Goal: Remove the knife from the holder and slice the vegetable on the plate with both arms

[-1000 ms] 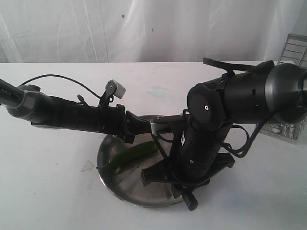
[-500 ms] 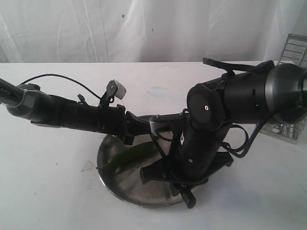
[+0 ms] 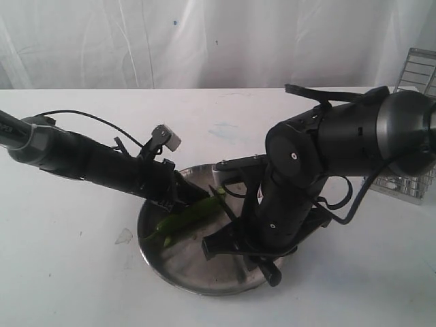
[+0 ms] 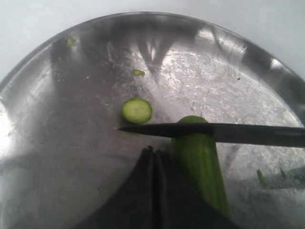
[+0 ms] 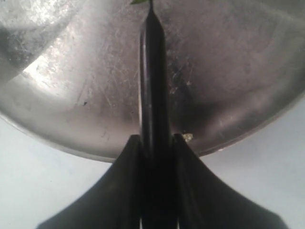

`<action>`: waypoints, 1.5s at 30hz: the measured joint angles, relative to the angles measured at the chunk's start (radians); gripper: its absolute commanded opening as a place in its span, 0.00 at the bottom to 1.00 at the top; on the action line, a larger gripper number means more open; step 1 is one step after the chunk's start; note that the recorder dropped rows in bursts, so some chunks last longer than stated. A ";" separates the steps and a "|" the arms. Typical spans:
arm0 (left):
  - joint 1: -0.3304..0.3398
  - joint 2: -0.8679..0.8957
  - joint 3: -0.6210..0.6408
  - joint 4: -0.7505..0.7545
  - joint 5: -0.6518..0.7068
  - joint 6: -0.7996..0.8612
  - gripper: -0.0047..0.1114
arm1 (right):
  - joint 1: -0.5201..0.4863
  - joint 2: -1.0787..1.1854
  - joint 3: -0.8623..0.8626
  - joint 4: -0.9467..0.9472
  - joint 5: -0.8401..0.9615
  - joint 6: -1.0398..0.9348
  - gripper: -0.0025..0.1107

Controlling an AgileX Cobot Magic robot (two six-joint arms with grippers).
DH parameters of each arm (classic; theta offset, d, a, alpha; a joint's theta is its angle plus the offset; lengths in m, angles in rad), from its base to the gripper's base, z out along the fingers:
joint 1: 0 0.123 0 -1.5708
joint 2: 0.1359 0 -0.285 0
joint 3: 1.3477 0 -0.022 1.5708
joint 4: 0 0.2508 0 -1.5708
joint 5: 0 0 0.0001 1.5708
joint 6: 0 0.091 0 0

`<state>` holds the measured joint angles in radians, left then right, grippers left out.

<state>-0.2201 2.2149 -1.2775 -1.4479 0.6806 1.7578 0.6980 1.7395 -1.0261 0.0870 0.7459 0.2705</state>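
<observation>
Plate [image 3: 153,248] close to the near edge of the counter [image 3: 68,272], with bare counter wide on its left and far sides. Holder [image 3: 417,71] far right, cut off by the frame and partly behind the right arm [image 3: 340,136]. On the plate, vegetable [image 4: 198,164] with knife [image 4: 228,133] across its cut end, and one slice [image 4: 137,110] just beside the blade tip. Right hand [image 5: 156,140] pinching the knife. Left hand [image 4: 153,152] pressed together just beside the vegetable, possibly touching it. Blade visible in the exterior view.

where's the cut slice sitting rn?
In the left wrist view the slice lies flat on the plate, just beyond the knife near its tip, close to the vegetable but apart from it.
</observation>
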 measured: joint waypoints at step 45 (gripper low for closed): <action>-0.058 -0.044 -0.011 -0.093 -0.071 -0.096 0.04 | 0.000 0.002 0.000 0.002 -0.015 0.002 0.02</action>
<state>-0.2781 2.1709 -1.2882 -1.5414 0.6100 1.6618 0.6980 1.7413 -1.0261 0.0894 0.7307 0.2724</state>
